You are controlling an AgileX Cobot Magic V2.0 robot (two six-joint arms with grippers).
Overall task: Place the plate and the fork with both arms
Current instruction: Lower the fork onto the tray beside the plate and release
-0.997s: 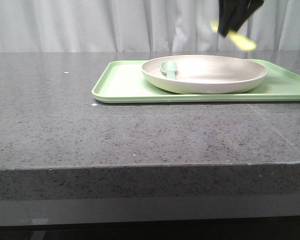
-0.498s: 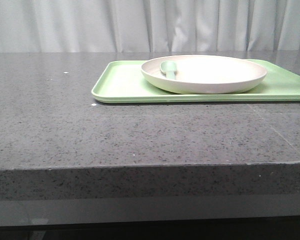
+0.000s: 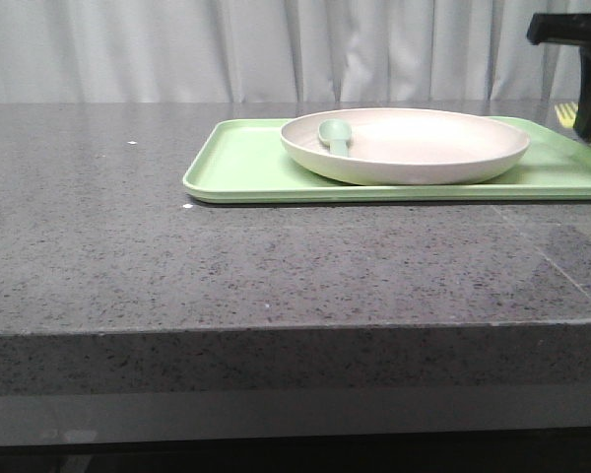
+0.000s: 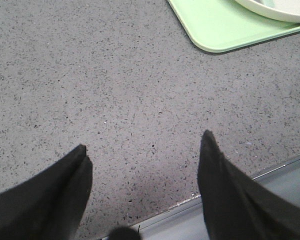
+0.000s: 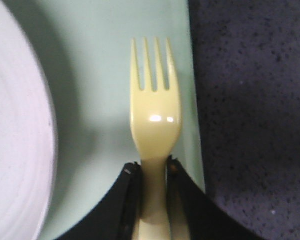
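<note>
Between right claw tips: fork handle.

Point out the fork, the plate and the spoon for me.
fork [image 5: 155, 116], right wrist view, on the bowl just below the tines.
plate [image 3: 424, 138], front view, on the bare inner surface.
spoon [image 3: 333, 131], front view, on the bowl of the spoon lying in the plate.

No readable text, labels, numbers — none.
</note>
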